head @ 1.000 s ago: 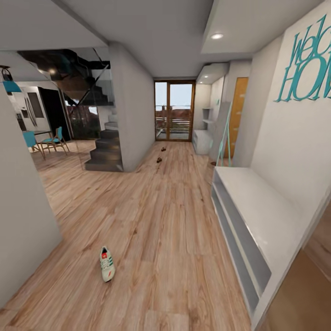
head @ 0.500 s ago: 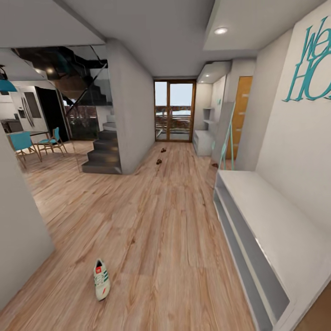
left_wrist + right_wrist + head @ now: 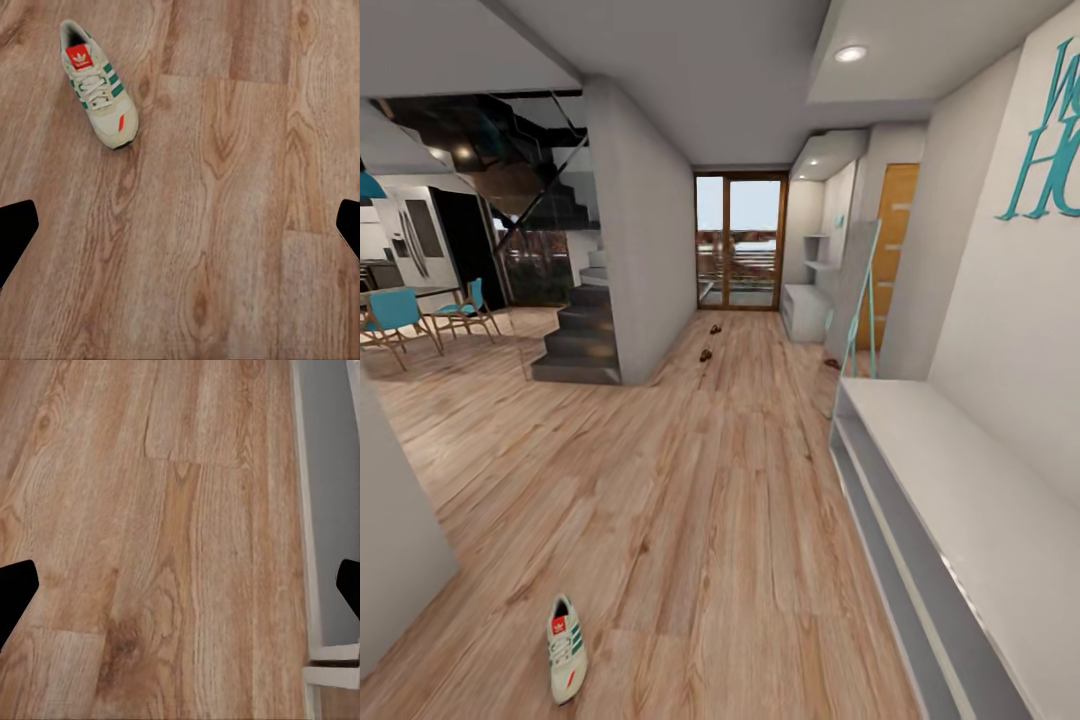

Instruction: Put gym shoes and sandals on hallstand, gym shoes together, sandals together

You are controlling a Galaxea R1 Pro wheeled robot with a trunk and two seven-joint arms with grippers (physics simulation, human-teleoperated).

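Note:
One cream-white gym shoe [image 3: 567, 648] with green stripes lies on the corridor floor [image 3: 700, 500] at the near left. The left wrist view has the same gym shoe [image 3: 97, 94] lying ahead of my left gripper [image 3: 180, 229] and apart from it. That gripper is open, its dark fingertips [image 3: 15, 232] at the picture's edges. My right gripper [image 3: 180, 589] is open too, over bare planks. Two small brown sandals [image 3: 706, 354] [image 3: 715, 327] lie far down the corridor. The hallstand [image 3: 803, 310], white with wall shelves above, stands at the far right near the glass door.
A long low white unit [image 3: 950, 500] runs along the right wall close by; its edge [image 3: 330, 510] is beside my right gripper. A leaning mirror [image 3: 860, 300] with a small dark thing [image 3: 831, 363] at its foot stands beyond it. Stairs [image 3: 575, 345] and blue chairs [image 3: 400, 315] lie left.
The whole picture has shifted: the camera has moved forward along the corridor. The gym shoe now sits lower and further left in the view, and the white unit on the right looms larger.

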